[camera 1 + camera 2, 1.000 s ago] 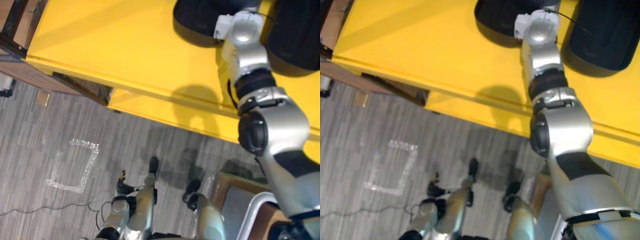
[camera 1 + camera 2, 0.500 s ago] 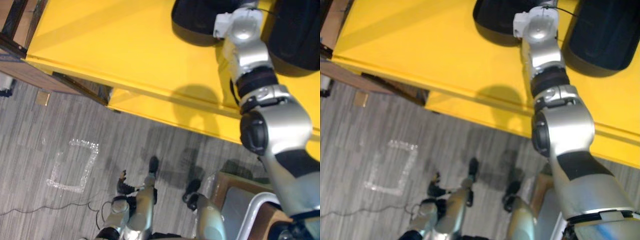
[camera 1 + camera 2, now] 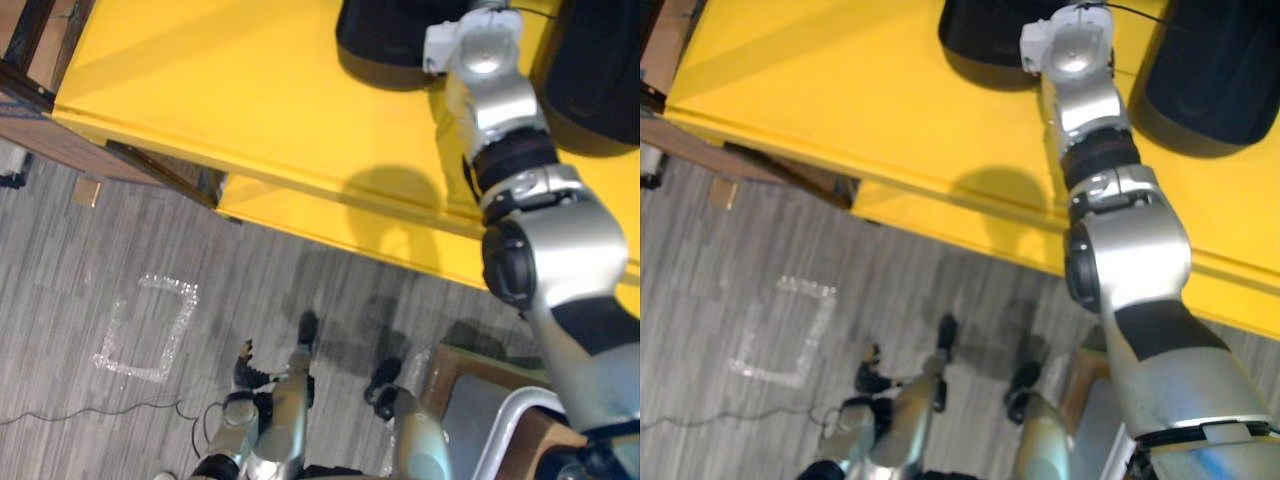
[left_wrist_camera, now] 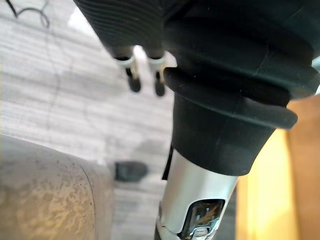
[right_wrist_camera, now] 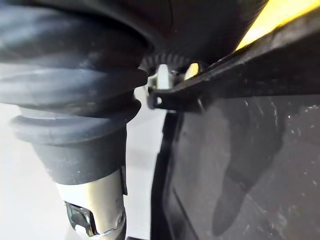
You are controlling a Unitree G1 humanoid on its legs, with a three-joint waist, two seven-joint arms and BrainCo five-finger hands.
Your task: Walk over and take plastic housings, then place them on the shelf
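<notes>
We see the right arm reaching across the yellow table (image 3: 250,90) to its far side, where two black plastic housings lie on the top: the left housing (image 3: 385,45) and the right housing (image 3: 600,75). They lie apart from each other, and the arm runs up between them. In the eye views the wrist lies over the right edge of the left housing. In its own wrist view we find the right hand (image 5: 90,200) right at the raised black rim of a housing. The housing's dull, speckled inner face is just beside it, and a sliver of the yellow top shows past the rim. Which of the two housings this is, we cannot tell from that view. Nor can we tell whether this hand has hold of the rim or merely rests at it. The left hand (image 4: 197,190) hangs low above the grey carpet (image 3: 90,260), well away from the table. Its fingers (image 4: 133,80) are loose, and we see nothing held in them. On the carpet near that hand we note a square outline of pale tape (image 3: 168,289) stuck down. A small brown square (image 3: 87,192) lies closer to the table's edge.
</notes>
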